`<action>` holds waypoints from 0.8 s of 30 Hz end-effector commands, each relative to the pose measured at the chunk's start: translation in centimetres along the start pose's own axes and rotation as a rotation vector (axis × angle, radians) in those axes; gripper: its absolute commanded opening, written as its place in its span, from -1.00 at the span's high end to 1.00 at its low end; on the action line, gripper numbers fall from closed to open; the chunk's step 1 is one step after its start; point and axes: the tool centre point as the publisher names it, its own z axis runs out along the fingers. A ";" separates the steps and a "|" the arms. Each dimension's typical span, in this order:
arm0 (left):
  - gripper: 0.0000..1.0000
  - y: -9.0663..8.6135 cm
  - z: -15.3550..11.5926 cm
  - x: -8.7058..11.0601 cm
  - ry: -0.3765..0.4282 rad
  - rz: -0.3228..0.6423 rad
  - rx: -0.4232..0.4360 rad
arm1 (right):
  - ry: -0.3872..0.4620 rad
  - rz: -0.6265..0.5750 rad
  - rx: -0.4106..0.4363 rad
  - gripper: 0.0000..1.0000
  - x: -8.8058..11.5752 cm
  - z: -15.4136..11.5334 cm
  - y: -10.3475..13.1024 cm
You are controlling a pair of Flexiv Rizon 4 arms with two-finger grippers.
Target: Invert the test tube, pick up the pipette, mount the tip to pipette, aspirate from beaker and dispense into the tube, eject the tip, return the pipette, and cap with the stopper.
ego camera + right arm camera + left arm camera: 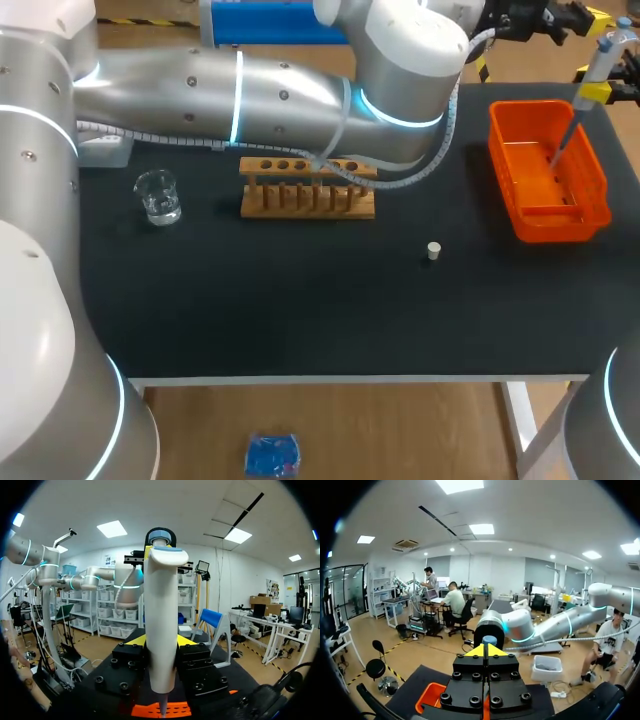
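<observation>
My R gripper point(161, 640) clamps pipette point(160, 595) over bin point(503, 165); L gripper point(486, 650) closed, empty. Eject, return, stopper point(433, 250) pending, I reckon.

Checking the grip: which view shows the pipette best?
Right wrist view: the pipette stands nearly full-length, clamped in the right gripper. Head view shows it small over the tray; left wrist view, only its blue top.

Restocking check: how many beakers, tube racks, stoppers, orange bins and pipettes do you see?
Beaker: 1
Tube rack: 1
Stopper: 1
Orange bin: 1
Pipette: 1
Total: 5
</observation>
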 end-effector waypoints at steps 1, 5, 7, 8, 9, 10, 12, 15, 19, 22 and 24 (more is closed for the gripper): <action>1.00 0.0 0.5 0.1 0.006 0.004 0.015 | 0.005 0.000 0.001 1.00 -0.2 -0.2 0.0; 1.00 0.2 0.9 0.2 0.015 0.004 0.016 | 0.005 0.000 0.001 1.00 -0.2 -0.2 0.0; 1.00 0.4 0.9 0.1 0.018 0.001 0.016 | 0.005 0.000 0.001 1.00 -0.2 -0.2 0.0; 1.00 0.5 1.0 0.0 0.018 -0.001 0.015 | 0.005 0.000 0.001 1.00 -0.2 -0.2 0.0; 1.00 0.6 1.0 0.0 0.018 -0.003 0.015 | 0.005 0.000 0.001 1.00 -0.2 -0.2 0.0; 1.00 0.7 1.0 -0.1 0.018 -0.005 0.015 | 0.005 0.000 0.001 1.00 -0.2 -0.2 0.0; 1.00 0.8 1.0 -0.1 0.018 -0.007 0.017 | 0.005 0.000 0.001 1.00 -0.2 -0.2 0.0; 1.00 1.1 1.0 -0.3 0.018 -0.010 0.020 | 0.005 0.000 0.001 1.00 -0.2 -0.2 0.0; 1.00 1.5 1.0 -0.2 0.018 -0.017 0.020 | 0.005 0.000 0.001 1.00 -0.2 -0.2 0.0; 1.00 1.8 1.1 -0.2 0.017 -0.022 0.016 | 0.005 0.000 0.001 1.00 -0.2 -0.2 0.0; 1.00 2.0 1.1 -0.2 0.017 -0.025 0.014 | 0.005 0.000 0.001 1.00 -0.2 -0.2 0.0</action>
